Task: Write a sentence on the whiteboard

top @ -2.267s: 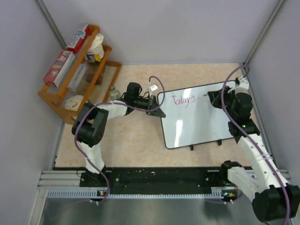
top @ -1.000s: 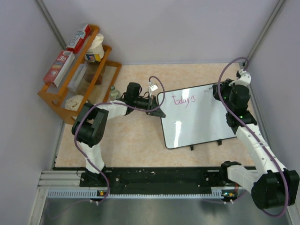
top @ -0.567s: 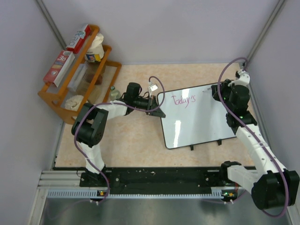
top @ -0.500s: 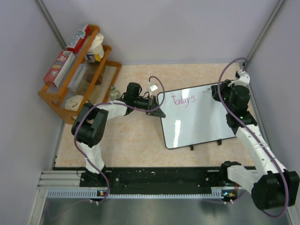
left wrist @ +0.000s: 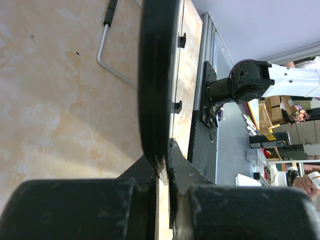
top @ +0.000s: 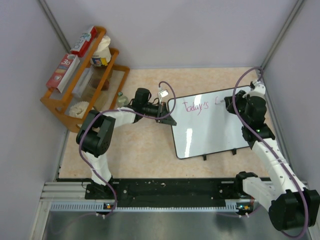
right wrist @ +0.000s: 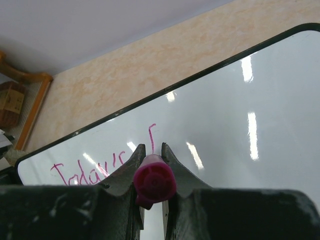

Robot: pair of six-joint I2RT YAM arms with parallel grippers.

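Note:
The whiteboard (top: 215, 130) lies on the table's right half, glossy white with a thin black frame. Pink cursive "Today's" (top: 195, 107) is on it, with a fresh short stroke (top: 217, 101) to its right, also seen in the right wrist view (right wrist: 151, 136). My left gripper (top: 166, 116) is shut on the whiteboard's left edge (left wrist: 159, 100). My right gripper (top: 231, 104) is shut on a pink marker (right wrist: 154, 181), held over the board's upper right, just right of the stroke. The marker tip is hidden behind its barrel.
A wooden rack (top: 65, 107) with boxes, a jar and packets stands at the back left. Grey walls close in the left, back and right sides. The board's wire foot (left wrist: 112, 60) rests on the beige tabletop. The arm bases sit on a black rail (top: 170, 190).
My right gripper has moved with the marker along the board's upper right, and a new short pink stroke now stands right of "Today's". The left arm has not moved.

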